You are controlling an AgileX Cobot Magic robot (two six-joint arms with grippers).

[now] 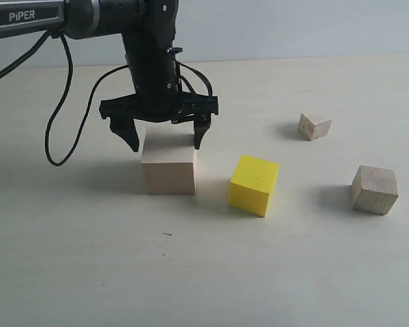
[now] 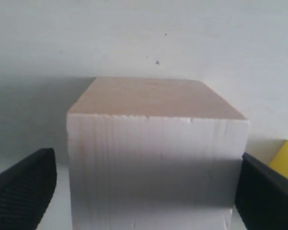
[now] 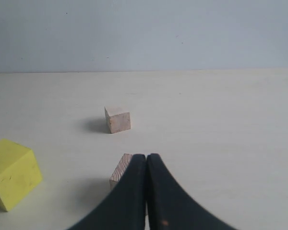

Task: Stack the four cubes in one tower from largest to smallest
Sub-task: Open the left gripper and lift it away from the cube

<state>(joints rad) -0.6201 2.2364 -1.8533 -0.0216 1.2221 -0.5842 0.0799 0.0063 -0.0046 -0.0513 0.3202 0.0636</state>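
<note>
The large pale wooden cube stands on the table, left of centre. My left gripper hangs open over it, one finger down each side of its top. In the left wrist view the cube fills the space between the fingers, with a gap on one side. To the right are the yellow cube, the medium grainy cube and the small cube. My right gripper is shut and empty, with the medium cube partly hidden behind it. The small cube and the yellow cube also show.
A black cable loops down from the left arm to just above the pale table. A plain wall runs along the table's far edge. The right arm is out of the exterior view.
</note>
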